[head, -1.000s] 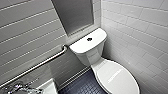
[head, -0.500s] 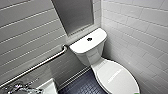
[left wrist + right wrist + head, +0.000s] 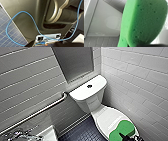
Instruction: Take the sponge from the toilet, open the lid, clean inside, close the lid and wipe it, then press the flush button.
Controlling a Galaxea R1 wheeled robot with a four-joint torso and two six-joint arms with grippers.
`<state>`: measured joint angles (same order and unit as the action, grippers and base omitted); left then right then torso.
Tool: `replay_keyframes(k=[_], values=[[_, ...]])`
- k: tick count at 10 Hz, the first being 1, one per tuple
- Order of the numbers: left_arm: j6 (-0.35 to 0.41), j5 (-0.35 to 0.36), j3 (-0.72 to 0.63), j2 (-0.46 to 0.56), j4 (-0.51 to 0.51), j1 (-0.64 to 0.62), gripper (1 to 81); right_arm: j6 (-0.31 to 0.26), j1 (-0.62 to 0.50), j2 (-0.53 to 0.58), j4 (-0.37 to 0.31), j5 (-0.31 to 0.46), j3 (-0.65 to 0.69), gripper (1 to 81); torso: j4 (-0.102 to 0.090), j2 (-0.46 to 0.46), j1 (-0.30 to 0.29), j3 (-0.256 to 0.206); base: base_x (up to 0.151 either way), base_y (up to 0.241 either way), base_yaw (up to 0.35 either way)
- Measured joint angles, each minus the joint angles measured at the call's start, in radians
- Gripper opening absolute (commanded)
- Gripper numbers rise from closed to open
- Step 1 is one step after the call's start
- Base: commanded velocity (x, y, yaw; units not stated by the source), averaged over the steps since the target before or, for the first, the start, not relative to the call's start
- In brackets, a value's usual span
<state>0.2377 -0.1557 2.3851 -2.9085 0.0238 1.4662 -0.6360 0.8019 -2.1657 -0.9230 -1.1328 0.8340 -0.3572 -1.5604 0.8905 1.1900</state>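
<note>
Pickup done — sponge [image 3: 120,128] clamped in right gripper [image 3: 124,136] at lower right, over the closed lid [image 3: 108,118]. Left to do: opening, cleaning inside, closing, wiping, pressing flush button [image 3: 89,86].

Black and matte, the tip of my right pincer [image 3: 125,136] appears in the head view. From my left wrist: my dark grey-olive body panel [image 3: 25,20], faintly glossy, crossed by a thin blue cable [image 3: 23,11] that loops wide and runs to a pale socket plate [image 3: 48,37] marked by a small orange fleck. Beside it, a silver-grey curved bracket [image 3: 56,10] wraps a black tube [image 3: 70,15].
</note>
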Motion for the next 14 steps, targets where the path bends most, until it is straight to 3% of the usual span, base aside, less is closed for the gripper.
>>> replay_keyframes(k=[3,5,11,14], values=[[0.000,0.000,0.000,0.006,0.000,0.000,81.1,-0.029,-0.130,-0.126,-0.183,0.087,0.188,1.0,0.000,0.000,0.000,0.000,0.000,0.000,0.000],[0.000,0.000,0.000,0.005,0.000,0.000,81.1,-0.024,-0.168,-0.194,-0.267,0.195,0.373,1.0,0.000,0.000,0.000,0.000,0.000,0.000,0.000],[0.000,0.000,0.000,0.005,0.001,0.000,81.1,0.038,-0.254,-0.410,-0.339,0.586,0.889,1.0,0.000,0.000,0.000,0.000,0.000,0.000,0.000],[0.000,0.000,0.000,0.005,0.000,0.000,81.1,0.058,-0.272,-0.508,-0.334,0.801,0.997,1.0,0.000,0.000,0.000,0.000,0.000,0.000,0.000]])
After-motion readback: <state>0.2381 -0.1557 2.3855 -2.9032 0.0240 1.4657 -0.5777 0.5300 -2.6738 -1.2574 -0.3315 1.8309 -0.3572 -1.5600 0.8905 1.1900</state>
